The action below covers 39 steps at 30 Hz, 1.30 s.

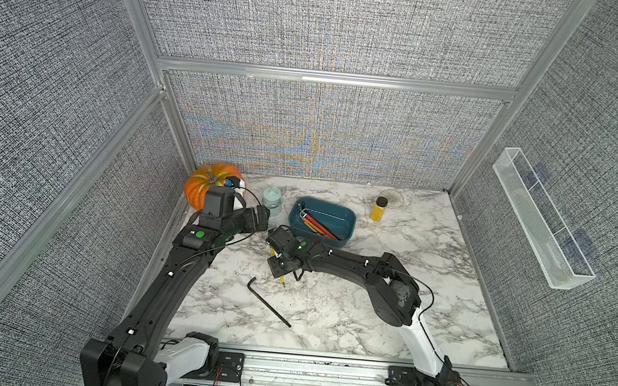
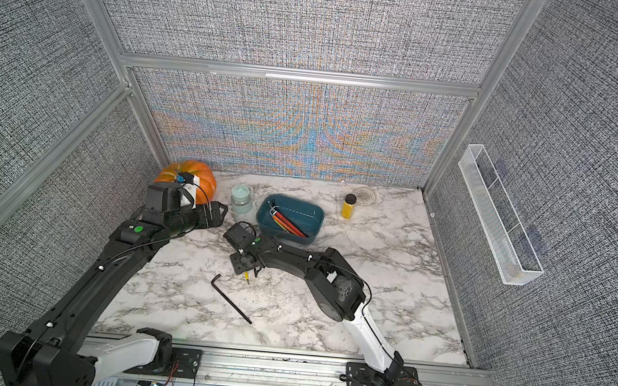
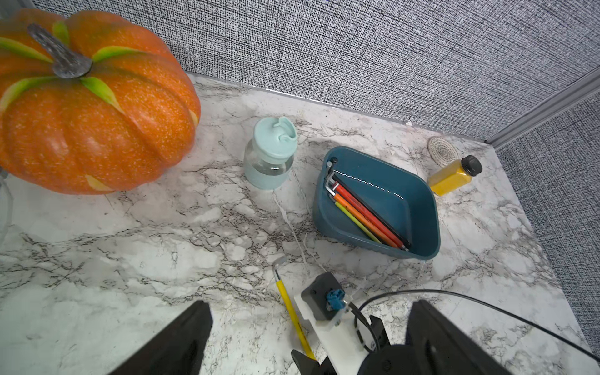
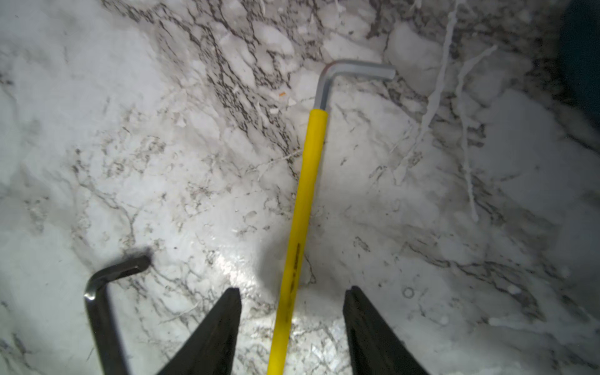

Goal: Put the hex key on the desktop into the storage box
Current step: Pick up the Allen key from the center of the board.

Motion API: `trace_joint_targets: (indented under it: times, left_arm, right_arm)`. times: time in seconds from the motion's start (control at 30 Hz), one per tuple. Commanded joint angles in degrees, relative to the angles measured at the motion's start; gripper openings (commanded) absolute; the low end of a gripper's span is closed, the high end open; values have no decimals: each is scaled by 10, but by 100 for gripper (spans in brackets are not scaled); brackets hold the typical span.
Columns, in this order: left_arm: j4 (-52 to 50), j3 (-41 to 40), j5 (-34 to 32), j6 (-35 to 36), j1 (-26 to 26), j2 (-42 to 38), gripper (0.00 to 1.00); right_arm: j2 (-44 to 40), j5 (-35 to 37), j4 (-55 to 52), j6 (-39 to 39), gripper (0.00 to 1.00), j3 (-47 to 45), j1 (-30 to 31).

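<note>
Right wrist, marble desktop [image 4: 130,130] (woven walls [image 1: 314,30]), right pincer [image 4: 293,288] parted astride yellow hex key [image 4: 308,181], left pincer [image 3: 311,302] parted

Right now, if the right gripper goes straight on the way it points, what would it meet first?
Probably the yellow-sleeved steel hex key lying between the open jaws of the right gripper, then the white marble-patterned desktop beneath.

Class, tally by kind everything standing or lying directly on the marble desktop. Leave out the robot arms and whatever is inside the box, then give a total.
Hex keys: 2 (yellow, black)
Pumpkin: 1
Lidded jar: 1
Storage box: 1
Yellow bottle: 1
Round coaster: 1
Total: 7
</note>
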Motion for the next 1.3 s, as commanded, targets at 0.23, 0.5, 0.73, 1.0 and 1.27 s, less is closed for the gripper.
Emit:
trace_joint_targets:
  times: [0.23,0.5,0.73,1.0,1.27]
  left_arm:
    - [23,-1,16,2,0,-9,100]
    - [22,-4,17,1,0,-14,100]
    - [28,-3,20,-5,0,-19,100]
    - [53,-10,49,-22,0,-25,100]
    - [59,-2,52,-27,0,-34,100]
  right_arm:
    - [23,7,-29,5,44,25,5]
    - [39,17,-53,3,23,39,9]
    - [30,24,-66,1,2,28,9]
    - [-36,32,-18,-38,0,-52,3]
    - [-136,9,81,-75,0,-160,-4]
